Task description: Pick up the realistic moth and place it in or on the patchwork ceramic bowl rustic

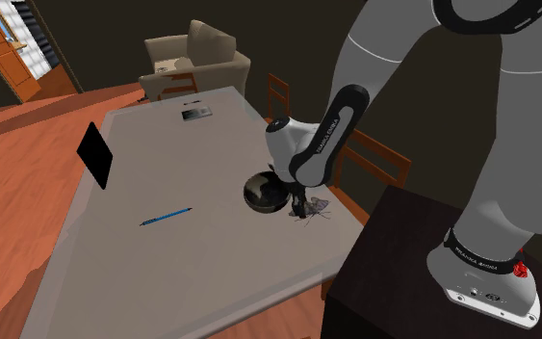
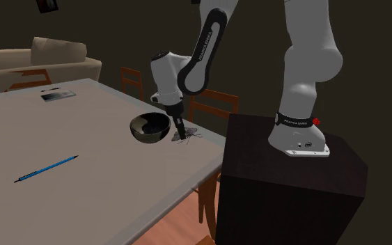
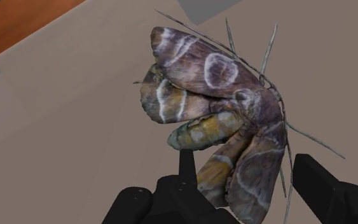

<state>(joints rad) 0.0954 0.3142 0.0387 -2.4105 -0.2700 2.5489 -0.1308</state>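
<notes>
Beside the dark bowl (image 1: 265,192), the claw (image 1: 299,205) partly hides the moth (image 1: 319,208).

We see a dim room: the walls are near-black, while the desk (image 1: 211,260) catches a soft, even light and reads pale grey, darkening a little toward its far end. The white arm (image 1: 423,87) is the brightest thing, with grey shading on its curves. Large, dull beige-grey patches sit on the dark, glossy bowl (image 2: 145,136). In the wrist view the moth (image 3: 222,95) is lit flat and evenly.
</notes>
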